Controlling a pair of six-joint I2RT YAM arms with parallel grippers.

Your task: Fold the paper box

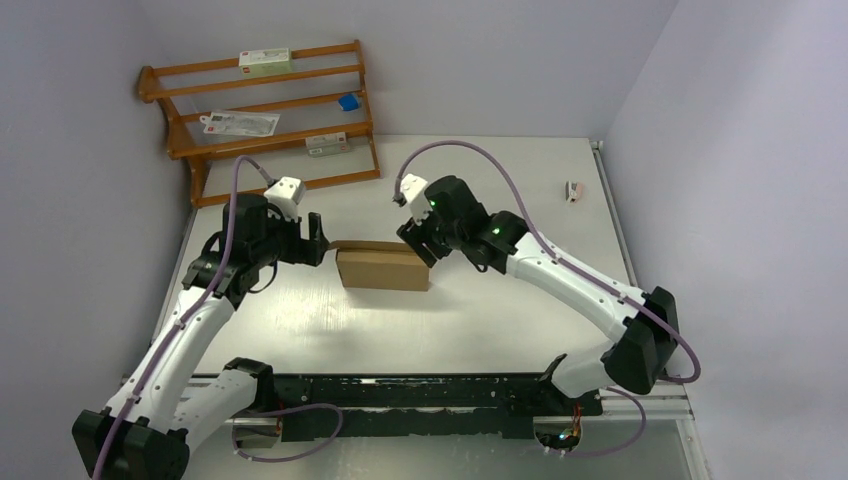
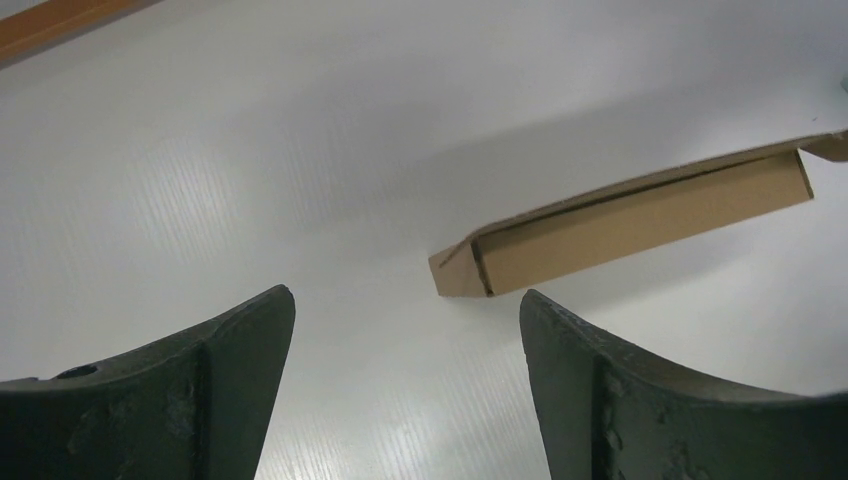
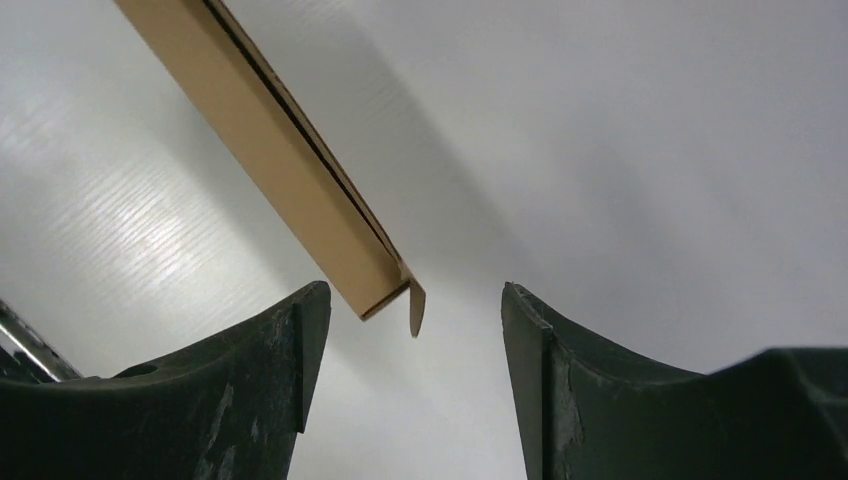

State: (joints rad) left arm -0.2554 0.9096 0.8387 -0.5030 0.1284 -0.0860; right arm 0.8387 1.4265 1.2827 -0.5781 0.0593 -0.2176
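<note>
The paper box (image 1: 382, 268) is a plain brown cardboard mailer, not yet closed, standing upright on the white table with its top flaps still sticking out, between both arms. My left gripper (image 1: 316, 240) is open and empty just left of its left end. In the left wrist view the box (image 2: 640, 220) lies ahead and to the right, with a small side flap sticking out at its near corner. My right gripper (image 1: 418, 246) is open and empty at the box's right end. In the right wrist view the box edge (image 3: 270, 150) runs diagonally, with a small tab hanging loose just ahead of the jaws.
A wooden rack (image 1: 265, 120) stands at the back left, holding small white cartons, a packet and a blue object. A small object (image 1: 574, 189) lies at the table's far right. A black rail (image 1: 420, 390) runs along the near edge.
</note>
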